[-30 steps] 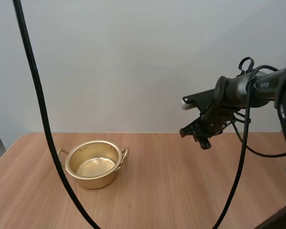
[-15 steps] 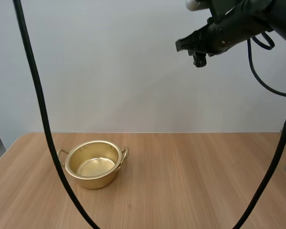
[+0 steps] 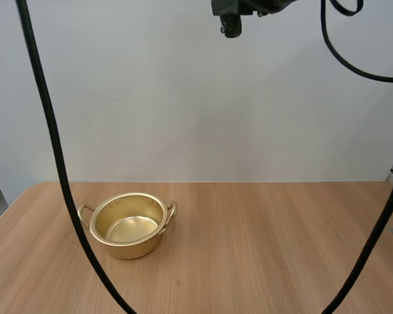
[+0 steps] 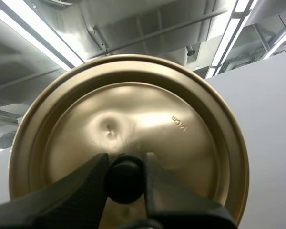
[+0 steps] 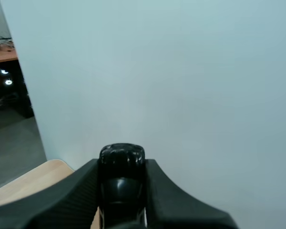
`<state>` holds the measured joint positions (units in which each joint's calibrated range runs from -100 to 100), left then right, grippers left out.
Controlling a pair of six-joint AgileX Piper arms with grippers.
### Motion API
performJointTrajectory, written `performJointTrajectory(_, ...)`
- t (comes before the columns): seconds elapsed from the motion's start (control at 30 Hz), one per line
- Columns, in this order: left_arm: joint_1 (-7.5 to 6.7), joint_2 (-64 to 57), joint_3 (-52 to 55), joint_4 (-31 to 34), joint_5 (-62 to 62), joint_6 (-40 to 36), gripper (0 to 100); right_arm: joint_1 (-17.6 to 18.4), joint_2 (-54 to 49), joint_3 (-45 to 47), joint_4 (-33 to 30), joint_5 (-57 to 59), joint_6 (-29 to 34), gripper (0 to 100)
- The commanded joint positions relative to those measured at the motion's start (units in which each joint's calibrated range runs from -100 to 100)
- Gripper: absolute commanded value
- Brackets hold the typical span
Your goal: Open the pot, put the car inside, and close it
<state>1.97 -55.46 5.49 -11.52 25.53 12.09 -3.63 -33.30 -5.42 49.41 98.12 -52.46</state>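
High view: pot (image 3: 128, 226), lidless and empty, stands on table (image 3: 262, 248); right gripper (image 3: 230, 25) is held high above.
Left wrist view: left gripper (image 4: 125, 161) is pinched on knob (image 4: 125, 181) of lid (image 4: 133, 109), judged thin, light and slippery metal.
Right wrist view: car (image 5: 121, 155), judged hard and light, is clamped across its sides.

Your right gripper (image 5: 121, 172) is pinching a small black car (image 5: 121, 155) between its fingers, the wooden table (image 5: 35, 180) showing just beyond.
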Motion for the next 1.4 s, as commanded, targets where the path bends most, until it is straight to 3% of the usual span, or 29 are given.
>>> performJointTrajectory(0.0, 0.72, 0.03, 0.03, -0.44, -0.38, 0.00, 0, 0.78, 1.56, 0.02, 10.48, 1.88, -0.23, 0)
performJointTrajectory(0.1, 1.81, 0.03, 0.03, -2.12, -0.73, -0.10, 0, 3.19, 4.72, 0.15, 9.12, 1.88, -0.23, 0)
performJointTrajectory(0.27, 2.16, 0.03, 0.03, -3.67, -0.73, 0.00, 0, 9.58, 10.10, 0.15, 1.90, 1.88, -0.31, 0)
performJointTrajectory(0.43, 2.19, 0.03, 0.03, -3.56, -0.73, 0.75, 0, 13.71, 15.21, 0.15, -5.84, 1.88, -0.53, 0)
performJointTrajectory(0.77, 2.19, -0.55, -5.64, -3.68, -5.04, 0.88, 0, 17.56, 27.35, 0.15, -8.21, 1.88, -2.62, 0)
performJointTrajectory(1.1, 2.19, -0.55, -10.35, -3.68, 0.02, 0.77, 0, 18.37, 37.64, 0.60, -9.00, 1.88, -3.79, 0)
performJointTrajectory(1.37, 2.19, -0.11, -10.35, -3.68, 1.96, 0.77, 0, 22.98, 40.45, 8.38, -13.76, 0.00, -5.88, 0)
